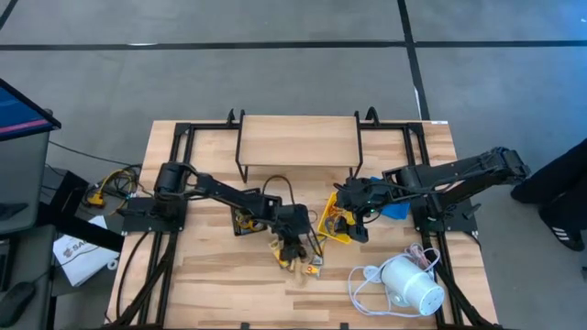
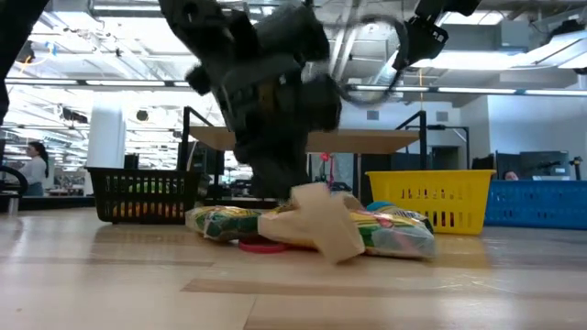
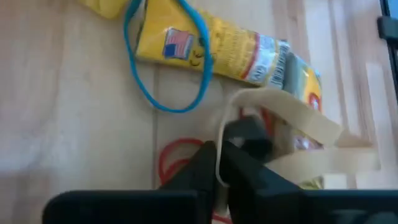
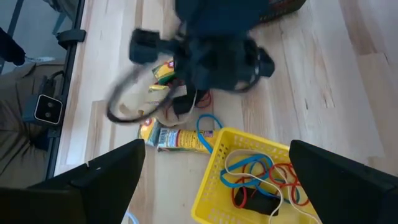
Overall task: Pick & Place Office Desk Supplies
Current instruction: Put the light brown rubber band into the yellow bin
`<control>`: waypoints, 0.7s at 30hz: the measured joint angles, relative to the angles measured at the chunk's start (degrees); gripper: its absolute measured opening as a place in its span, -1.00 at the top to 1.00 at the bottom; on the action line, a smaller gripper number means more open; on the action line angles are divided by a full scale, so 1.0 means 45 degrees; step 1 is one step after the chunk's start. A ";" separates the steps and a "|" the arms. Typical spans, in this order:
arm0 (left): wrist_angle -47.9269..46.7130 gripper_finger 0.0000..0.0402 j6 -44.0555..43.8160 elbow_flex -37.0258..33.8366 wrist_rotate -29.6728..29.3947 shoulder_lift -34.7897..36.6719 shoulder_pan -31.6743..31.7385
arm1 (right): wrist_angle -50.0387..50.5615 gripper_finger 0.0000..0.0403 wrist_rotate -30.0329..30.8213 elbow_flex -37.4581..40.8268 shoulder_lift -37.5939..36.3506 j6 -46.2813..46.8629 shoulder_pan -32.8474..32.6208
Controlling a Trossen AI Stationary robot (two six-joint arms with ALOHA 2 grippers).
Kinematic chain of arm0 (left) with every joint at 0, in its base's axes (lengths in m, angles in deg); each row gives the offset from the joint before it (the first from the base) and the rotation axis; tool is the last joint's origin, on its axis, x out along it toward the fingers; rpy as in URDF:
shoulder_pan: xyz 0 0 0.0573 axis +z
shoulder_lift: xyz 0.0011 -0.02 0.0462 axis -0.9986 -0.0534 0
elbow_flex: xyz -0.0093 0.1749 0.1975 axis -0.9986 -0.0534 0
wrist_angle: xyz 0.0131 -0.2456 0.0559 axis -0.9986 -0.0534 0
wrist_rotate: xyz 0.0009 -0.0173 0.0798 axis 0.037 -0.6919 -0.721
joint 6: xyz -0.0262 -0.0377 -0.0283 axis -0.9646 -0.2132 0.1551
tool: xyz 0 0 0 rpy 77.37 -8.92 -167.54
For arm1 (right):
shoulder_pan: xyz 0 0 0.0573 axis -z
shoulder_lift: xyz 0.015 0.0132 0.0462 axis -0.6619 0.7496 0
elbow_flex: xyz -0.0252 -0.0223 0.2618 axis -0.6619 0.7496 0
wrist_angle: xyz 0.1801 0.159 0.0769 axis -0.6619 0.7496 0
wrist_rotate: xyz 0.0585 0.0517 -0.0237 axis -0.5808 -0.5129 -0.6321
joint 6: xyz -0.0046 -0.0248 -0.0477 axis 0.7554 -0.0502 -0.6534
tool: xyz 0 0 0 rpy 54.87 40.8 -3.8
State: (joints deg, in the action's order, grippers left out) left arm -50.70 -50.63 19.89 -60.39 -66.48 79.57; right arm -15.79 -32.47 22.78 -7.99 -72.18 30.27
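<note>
Wooden tabletop setup, with an office floor stretching out behind it in the low view. Dead centre there's a small pile of supplies: a wide tan rubber band, a yellow printed packet with a blue rubber band looped over it, and a red band flat on the wood. The left gripper sits right on that pile, fingers pinched together on the tan band, which curls up off the table. Just beside it, the yellow tray holds a tangle of blue, red and white bands. The right gripper hangs over that tray, fingers spread wide, nothing in them. A white cylindrical device with its cord lies near the front right.
</note>
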 joint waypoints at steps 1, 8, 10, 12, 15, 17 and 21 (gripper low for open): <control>0.0107 0.94 0.0205 0.0000 -0.0232 0.0285 -0.0002 | 0.0009 -0.97 0.0001 0.0002 -0.0002 0.0000 0.0000; -0.0191 0.98 0.1632 -0.0018 -0.1674 0.3251 0.0119 | -0.0017 -0.97 0.0001 0.0000 -0.0004 0.0005 0.0000; -0.0089 0.98 0.1741 0.0007 -0.1913 0.3827 0.0113 | -0.0078 -0.97 0.0001 0.0000 -0.0004 0.0000 -0.0005; -0.0226 0.98 0.1913 0.0005 -0.1997 0.4191 0.0100 | -0.0185 -0.97 0.0001 0.0000 -0.0004 -0.0005 -0.0010; -0.0341 0.99 0.2063 -0.0031 -0.2254 0.4480 0.0100 | -0.0493 -0.97 0.0038 0.0000 -0.0002 -0.0222 -0.0010; -0.0293 0.98 0.2275 -0.0030 -0.2514 0.4706 0.0089 | -0.0775 -0.97 0.0047 0.0000 -0.0004 -0.0345 -0.0010; 0.0086 0.98 0.2499 -0.0017 -0.2751 0.4881 0.0085 | -0.1271 -0.97 0.0042 0.0000 -0.0004 -0.0633 -0.0010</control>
State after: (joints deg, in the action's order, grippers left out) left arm -50.31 -39.38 19.81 -72.76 -44.52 79.96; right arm -21.51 -32.28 22.78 -8.01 -75.03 30.22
